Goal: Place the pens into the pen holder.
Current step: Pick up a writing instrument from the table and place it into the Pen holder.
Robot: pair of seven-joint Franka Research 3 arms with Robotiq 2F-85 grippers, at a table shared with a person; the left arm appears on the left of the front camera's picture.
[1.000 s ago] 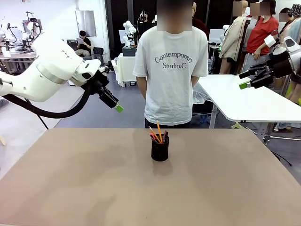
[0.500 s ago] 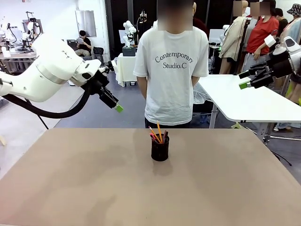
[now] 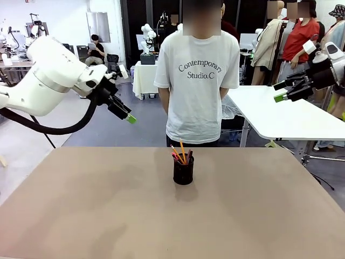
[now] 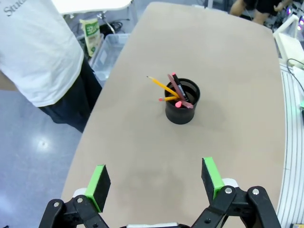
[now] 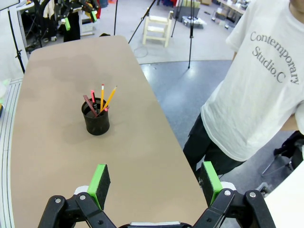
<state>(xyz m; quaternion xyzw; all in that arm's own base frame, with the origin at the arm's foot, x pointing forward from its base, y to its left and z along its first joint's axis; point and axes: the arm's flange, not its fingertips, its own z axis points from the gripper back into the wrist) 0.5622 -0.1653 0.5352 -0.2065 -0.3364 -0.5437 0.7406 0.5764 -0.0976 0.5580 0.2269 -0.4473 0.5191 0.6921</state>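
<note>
- Black mesh made up the pen holder (image 3: 183, 170), which stood upright near the middle of the tan surface (image 3: 81, 216), in front of the person (image 3: 197, 75) at the far edge.
- All the pens (image 3: 180, 153) I could see stood inside it, leaning at angles, tips above the rim; none lay loose on the surface.
- They looked light, thin, stiff and smooth, likely to roll or slip; a pinch across the shaft near mid-length would probably suit.
- The holder looked light and easy to tip, so it was best gripped low across its wall.
- The left hand (image 3: 129, 117) and right hand (image 3: 280, 91) hung high, well apart from it, jaws wide and empty.
</note>
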